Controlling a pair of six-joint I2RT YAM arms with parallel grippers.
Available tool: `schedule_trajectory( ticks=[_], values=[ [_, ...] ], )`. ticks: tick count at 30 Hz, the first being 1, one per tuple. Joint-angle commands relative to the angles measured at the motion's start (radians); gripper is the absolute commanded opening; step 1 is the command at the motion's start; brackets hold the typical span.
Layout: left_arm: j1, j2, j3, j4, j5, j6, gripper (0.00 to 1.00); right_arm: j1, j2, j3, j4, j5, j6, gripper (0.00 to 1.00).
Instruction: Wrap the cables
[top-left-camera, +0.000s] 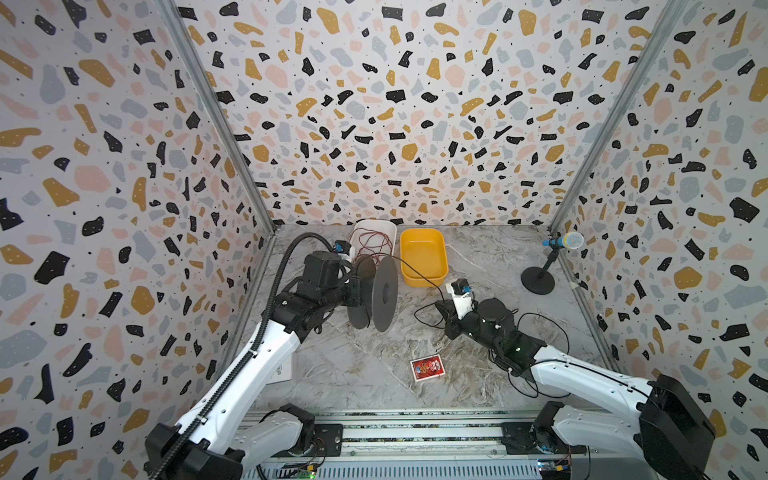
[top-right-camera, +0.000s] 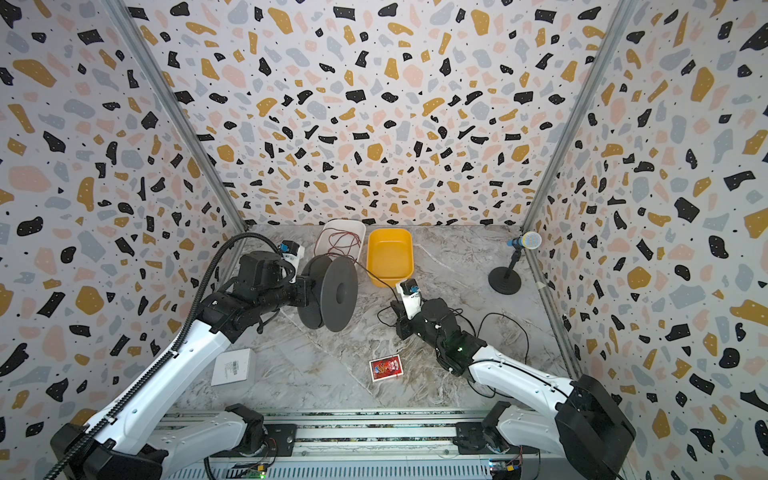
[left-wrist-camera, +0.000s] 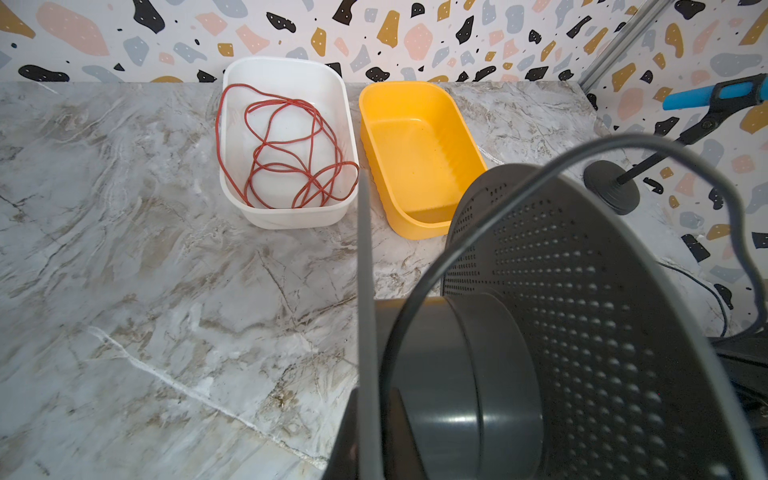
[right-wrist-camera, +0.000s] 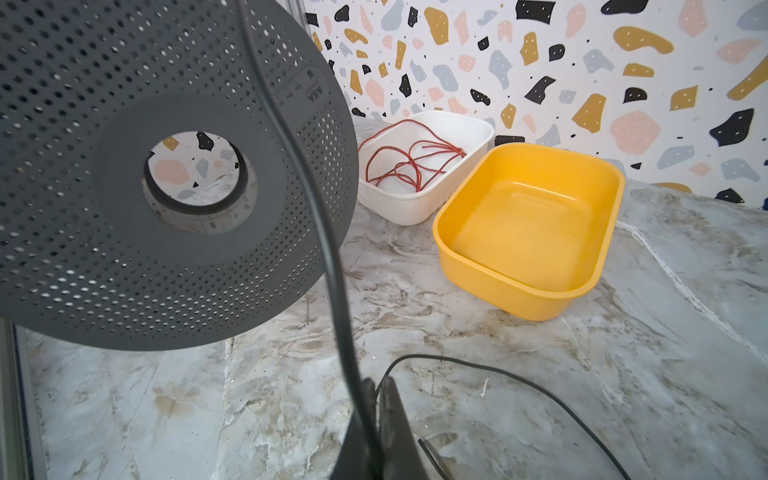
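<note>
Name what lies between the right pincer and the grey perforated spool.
A thin black cord, held in the right pincer, reaching the spool; right wrist view shows it.

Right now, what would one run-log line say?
left gripper: shut on spool | right gripper: shut on black cable | wrap: one loose loop over spool

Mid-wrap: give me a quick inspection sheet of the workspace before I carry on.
Surface: marble table, no spills seen.
Job's things: cord runs from the grey spool to the right gripper; slack lies on the table.
Clutter: card pack, white box, microphone on a stand, empty yellow tub, white tub.
Grippers: left gripper shut on the spool's flange, spool held on edge; right gripper shut on the cord.
Cables: red wire loose in the white tub; ribbed hose along the left arm.
Surroundings: patterned walls, metal posts; nothing else seen.
</note>
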Motion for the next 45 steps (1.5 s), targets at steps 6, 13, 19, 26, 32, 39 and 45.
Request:
schedule_trajectory(
  ticks=[6, 13, 19, 26, 32, 39, 45],
  values=[
    [0.006, -0.033, 0.023, 0.071, 0.028, -0.008, 0.00, 0.018, -0.010, 0.015, 0.029, 0.050, 0.015, 0.00],
    [0.006, -0.029, 0.028, 0.078, 0.048, -0.009, 0.00, 0.022, 0.014, 0.070, -0.020, 0.062, -0.007, 0.00],
    [0.005, -0.029, 0.029, 0.078, 0.053, -0.002, 0.00, 0.023, 0.021, 0.120, -0.045, 0.052, -0.018, 0.00],
    [0.006, -0.042, 0.023, 0.071, 0.066, -0.007, 0.00, 0.023, 0.039, 0.164, -0.069, 0.057, -0.014, 0.00],
    [0.005, -0.053, 0.021, 0.069, 0.070, -0.003, 0.00, 0.024, 0.072, 0.219, -0.095, 0.068, -0.032, 0.00],
    [0.006, -0.052, 0.033, 0.052, 0.077, 0.009, 0.00, 0.021, 0.095, 0.284, -0.136, 0.108, -0.033, 0.00],
    [0.008, -0.045, 0.060, 0.049, 0.111, 0.013, 0.00, -0.061, 0.162, 0.364, -0.197, 0.071, -0.037, 0.00]
  ],
)
